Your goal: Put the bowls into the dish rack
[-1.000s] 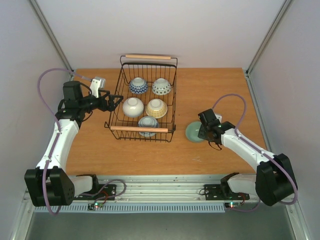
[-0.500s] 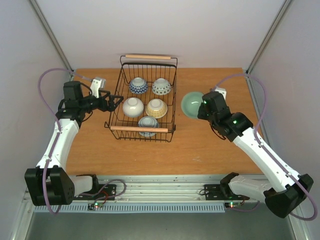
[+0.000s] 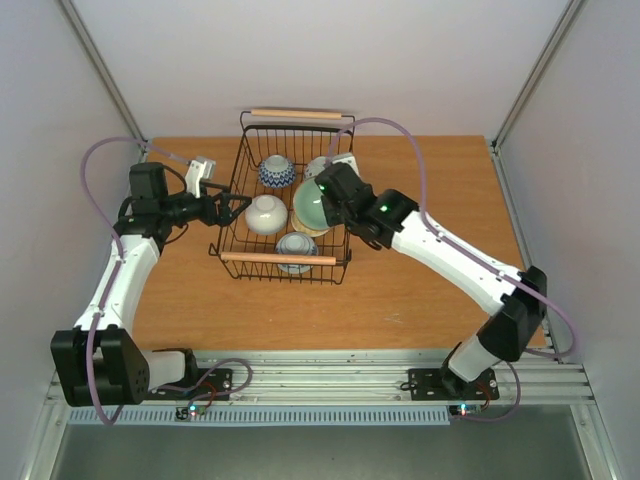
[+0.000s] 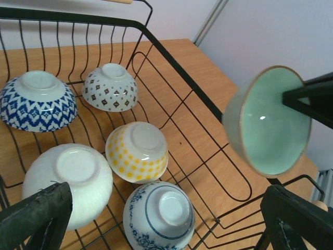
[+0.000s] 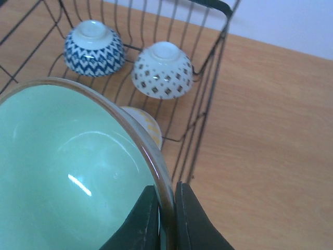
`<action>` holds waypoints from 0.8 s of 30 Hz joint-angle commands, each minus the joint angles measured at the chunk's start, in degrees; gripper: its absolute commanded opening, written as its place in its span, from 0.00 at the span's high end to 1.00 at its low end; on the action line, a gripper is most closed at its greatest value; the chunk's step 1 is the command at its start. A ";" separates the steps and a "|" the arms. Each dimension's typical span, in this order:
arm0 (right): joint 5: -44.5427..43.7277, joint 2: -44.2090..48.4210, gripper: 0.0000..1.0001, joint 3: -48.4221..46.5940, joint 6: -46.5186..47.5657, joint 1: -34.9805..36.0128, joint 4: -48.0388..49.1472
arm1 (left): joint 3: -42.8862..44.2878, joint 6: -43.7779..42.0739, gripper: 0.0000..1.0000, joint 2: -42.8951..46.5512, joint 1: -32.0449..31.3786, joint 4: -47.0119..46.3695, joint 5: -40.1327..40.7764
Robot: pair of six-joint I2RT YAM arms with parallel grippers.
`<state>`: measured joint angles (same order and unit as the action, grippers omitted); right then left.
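Note:
The black wire dish rack (image 3: 242, 180) holds several bowls upside down: blue zigzag (image 3: 276, 171), brown-diamond (image 3: 322, 163), plain white (image 3: 265, 214), blue floral (image 3: 297, 246) and yellow-dotted (image 4: 137, 152). My right gripper (image 3: 328, 198) is shut on the rim of a pale green bowl (image 3: 310, 205), held tilted above the rack's right half; the pinch shows in the right wrist view (image 5: 166, 219) on the bowl (image 5: 67, 172). My left gripper (image 3: 234, 205) is open and empty at the rack's left wall. In its view the green bowl (image 4: 268, 122) hangs over the rack wire (image 4: 177, 73).
The rack has two wooden bar handles, far (image 3: 298, 114) and near (image 3: 278, 259). Bare wooden table (image 3: 440, 200) lies right of the rack. White enclosure walls stand on three sides. The right arm stretches diagonally across the table's right half.
My right arm has lifted the green bowl off the table right of the rack and carried it left, over the rack. The left arm has moved only slightly.

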<state>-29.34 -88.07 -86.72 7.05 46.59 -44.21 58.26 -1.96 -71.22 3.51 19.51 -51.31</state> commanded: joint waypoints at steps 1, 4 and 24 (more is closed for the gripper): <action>-2.37 -3.97 0.99 -8.28 4.11 2.26 2.98 | 0.96 -1.27 0.01 -0.27 -0.12 -0.56 -5.42; -1.49 -7.92 0.99 -13.27 4.96 2.99 2.25 | 1.19 -1.53 0.01 -0.62 -0.39 0.08 -6.52; 2.98 -18.64 0.99 -27.15 11.49 11.20 5.10 | 1.68 -3.03 0.00 -1.21 -0.96 1.33 -1.68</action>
<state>-26.41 -106.59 -109.69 16.71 56.69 -43.94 58.28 -4.73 -71.94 2.74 21.26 -52.71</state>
